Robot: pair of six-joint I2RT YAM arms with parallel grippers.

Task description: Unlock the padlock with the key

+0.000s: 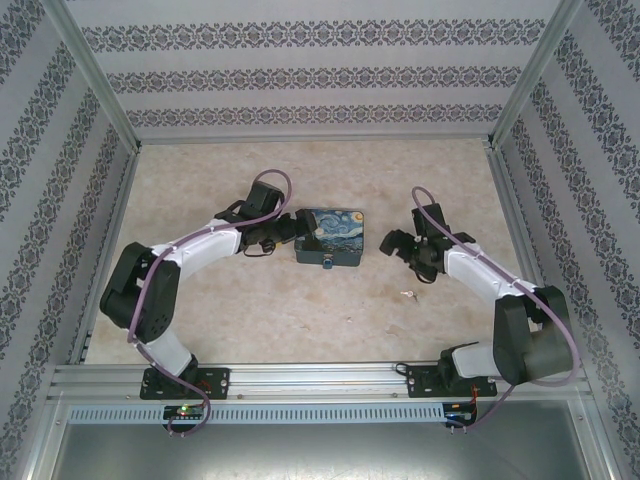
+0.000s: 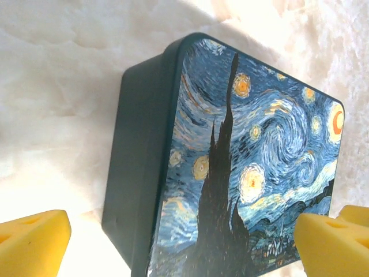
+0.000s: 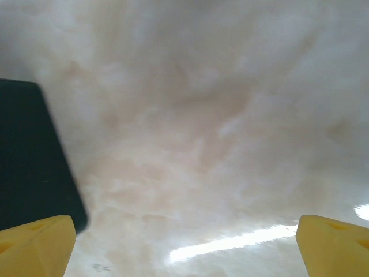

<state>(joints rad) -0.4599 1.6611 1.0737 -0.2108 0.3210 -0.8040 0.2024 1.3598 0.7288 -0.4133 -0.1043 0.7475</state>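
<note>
The surface (image 1: 300, 320) carries the tin (image 1: 332, 235). The left claw (image 1: 285, 233), spread wide and empty, sits just beside the tin's left end. The right claw (image 1: 392, 245), likewise wide and empty, is at its right. The padlock (image 1: 328, 264) is at the tin's near edge, and the key (image 1: 408, 293) lies near the right claw.

Yellow jaws spread wide over the pale table (image 3: 219, 127), dark tin (image 3: 29, 156) at left.

We see a dark rectangular tin (image 1: 332, 236) with a swirling starry-night picture on its lid, lying flat near the middle of the mottled beige bench (image 1: 300, 320). Walls (image 1: 310, 75) papered in floral stripes enclose the bench, and an aluminium rail (image 1: 320, 378) runs along its near edge.
</note>
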